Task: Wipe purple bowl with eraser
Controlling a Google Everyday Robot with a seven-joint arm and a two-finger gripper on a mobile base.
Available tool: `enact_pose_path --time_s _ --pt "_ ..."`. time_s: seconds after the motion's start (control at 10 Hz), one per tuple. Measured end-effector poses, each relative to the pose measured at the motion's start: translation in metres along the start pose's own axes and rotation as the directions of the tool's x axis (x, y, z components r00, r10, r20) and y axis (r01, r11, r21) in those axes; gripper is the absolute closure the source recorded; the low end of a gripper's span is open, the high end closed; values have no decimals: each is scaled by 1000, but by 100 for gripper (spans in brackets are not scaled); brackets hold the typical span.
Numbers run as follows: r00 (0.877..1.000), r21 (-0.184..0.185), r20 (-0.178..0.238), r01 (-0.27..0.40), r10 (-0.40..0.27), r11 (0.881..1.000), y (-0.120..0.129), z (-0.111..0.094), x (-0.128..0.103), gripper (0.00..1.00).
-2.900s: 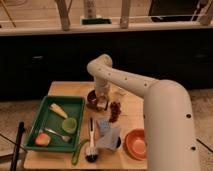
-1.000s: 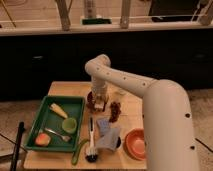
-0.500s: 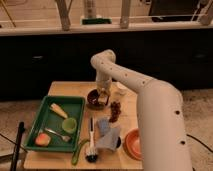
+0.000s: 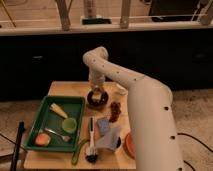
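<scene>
The purple bowl (image 4: 98, 100) is small, dark and round, and sits on the wooden table just right of the green tray. My gripper (image 4: 96, 93) reaches down from the white arm, above the bowl. A small pale block, the eraser (image 4: 96, 94), shows at its tip, against the bowl's inside. The gripper looks shut on it. The gripper and eraser hide part of the bowl's inside.
A green tray (image 4: 46, 106) holds a yellow wedge (image 4: 58, 110), a light-green bowl (image 4: 69, 125), a fork and an orange piece. In front lie a brush (image 4: 91, 144) and a blue-grey cloth (image 4: 108, 136). An orange bowl (image 4: 128, 145) is half hidden behind my arm. A brown object (image 4: 115, 111) stands right of the purple bowl.
My gripper has stayed at the purple bowl, shifting slightly over it, while the arm's upper joint swung a little to the left. Nothing else on the table has moved.
</scene>
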Motion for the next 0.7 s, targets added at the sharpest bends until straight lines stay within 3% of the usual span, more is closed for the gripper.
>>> enact_pose_path --time_s 0.4,0.7 --pt "991 4 2 137 -137 991 -29 0 -38 100" --pt "992 -18 23 127 -127 992 -9 7 -44 100"
